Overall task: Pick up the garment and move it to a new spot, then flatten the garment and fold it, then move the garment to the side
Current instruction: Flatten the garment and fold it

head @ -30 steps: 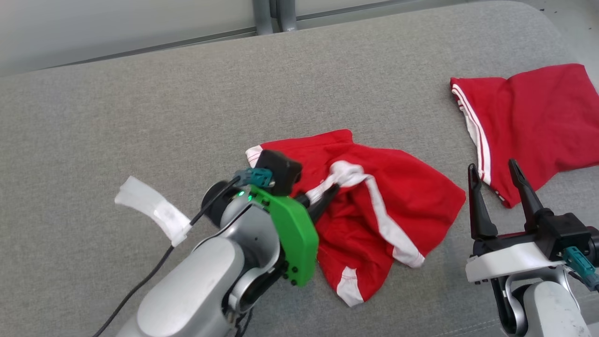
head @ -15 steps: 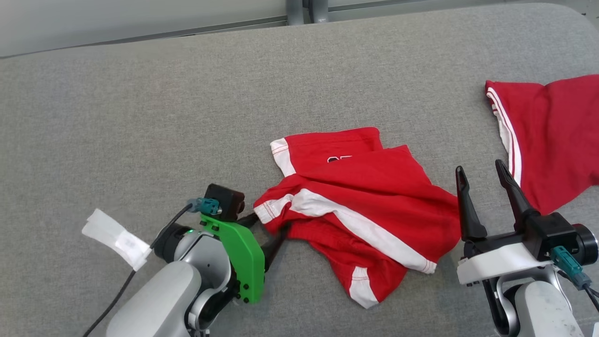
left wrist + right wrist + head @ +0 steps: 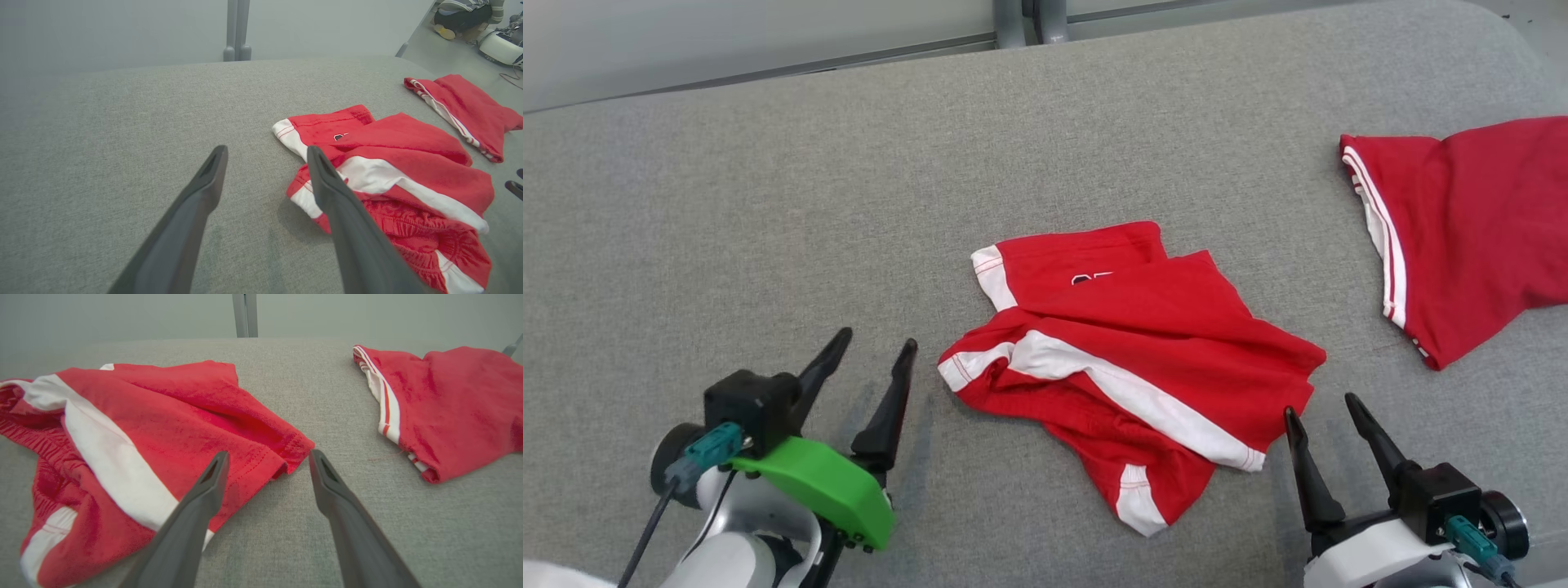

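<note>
My left hand [image 3: 878, 337] is released, its fingers spread and empty, just beside the red garment [image 3: 1143, 359]. This one lies crumpled in the middle of the grey padded surface [image 3: 768, 204]. My right hand [image 3: 1319, 404] is released too, near its lower right edge. Another red cloth [image 3: 1462, 220] lies further right, apart.

Red garment [image 3: 1127, 359] with white stripes, second red white-striped garment [image 3: 1470, 229], grey surface [image 3: 768, 204], green wrist plate [image 3: 817, 490].
</note>
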Motion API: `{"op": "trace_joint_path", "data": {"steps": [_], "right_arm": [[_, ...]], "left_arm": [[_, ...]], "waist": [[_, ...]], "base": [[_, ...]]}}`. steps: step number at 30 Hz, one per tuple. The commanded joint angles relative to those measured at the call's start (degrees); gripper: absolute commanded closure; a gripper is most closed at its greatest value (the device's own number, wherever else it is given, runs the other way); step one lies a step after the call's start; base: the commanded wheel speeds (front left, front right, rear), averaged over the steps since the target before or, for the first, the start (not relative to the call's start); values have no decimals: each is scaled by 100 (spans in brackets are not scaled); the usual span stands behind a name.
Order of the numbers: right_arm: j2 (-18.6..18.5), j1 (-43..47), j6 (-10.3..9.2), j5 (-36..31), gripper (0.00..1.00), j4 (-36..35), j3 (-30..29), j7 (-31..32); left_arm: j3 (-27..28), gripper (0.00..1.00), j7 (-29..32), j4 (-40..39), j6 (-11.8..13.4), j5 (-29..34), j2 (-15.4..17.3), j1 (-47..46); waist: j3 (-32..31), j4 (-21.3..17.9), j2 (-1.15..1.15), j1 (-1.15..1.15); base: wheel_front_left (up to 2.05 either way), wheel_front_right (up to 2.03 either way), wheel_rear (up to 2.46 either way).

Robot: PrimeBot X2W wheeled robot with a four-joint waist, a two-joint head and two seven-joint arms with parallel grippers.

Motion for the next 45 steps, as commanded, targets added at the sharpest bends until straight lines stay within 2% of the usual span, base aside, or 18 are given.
{"op": "trace_joint_path", "data": {"steps": [1, 9, 15, 16, 17, 23, 28, 29, 31, 32, 33, 38, 45], "right_arm": [[-115, 123, -6, 194, 0, 121, 152, -15], [-283, -104, -6, 713, 0, 528, 419, 7], [-554, -339, -4, 1313, 0, 938, 826, 217], [-608, -364, -4, 1416, 54, 939, 877, 208], [-676, -380, -4, 1517, 100, 917, 908, 189], [-1226, -526, -4, 1893, 100, 635, 644, 311], [-1837, -889, -3, 2156, 100, 427, 578, 1083], [-2008, -952, -3, 2153, 94, 471, 660, 1327], [-2215, -1126, -4, 2240, 58, 557, 806, 1633], [-2314, -1213, -4, 2220, 20, 644, 844, 1732], [-2414, -1273, -4, 2136, 0, 733, 896, 1791], [-2458, -1340, -4, 1835, 0, 1115, 721, 1598], [-2234, -727, -4, 1318, 0, 770, -32, 831]], "left_arm": [[131, 0, -306, -243, 200, 237, 157, 230], [348, 0, -1067, -479, 474, 513, 281, 712], [345, 0, -1350, -324, 427, 472, 102, 688], [354, 0, -1376, -282, 428, 452, 84, 700], [356, 0, -1400, -237, 425, 442, 68, 721], [312, 0, -1489, -52, 372, 375, 37, 859], [246, 0, -1499, 37, 321, 344, 9, 860], [233, 0, -1501, 52, 309, 333, -18, 832], [204, 0, -1502, 94, 280, 326, -77, 756], [187, 0, -1511, 123, 265, 327, -108, 720], [161, 0, -1518, 159, 247, 326, -136, 699], [68, 0, -1600, 336, 149, 291, -229, 753], [489, 0, -1911, 483, 368, 216, -182, 1226]], "waist": [[79, 13, 35, 0], [170, 151, 35, 0], [141, 481, 35, 0], [126, 518, 35, 0], [117, 551, 35, 0], [57, 671, 35, 0], [-3, 745, 35, 0], [-14, 764, 35, 0], [-28, 802, 35, 0], [-34, 816, 35, 0], [-43, 831, 35, 0], [-169, 842, 35, 0], [-697, 694, 35, 0]], "base": [[0, 0, 0], [0, 0, 0], [0, 0, 0], [0, 0, 0], [0, 0, 0], [0, 0, 0], [0, 0, 0], [0, 0, 0], [0, 0, 0], [0, 0, 0], [0, 0, 0], [0, 0, 0], [0, 0, 0]]}}
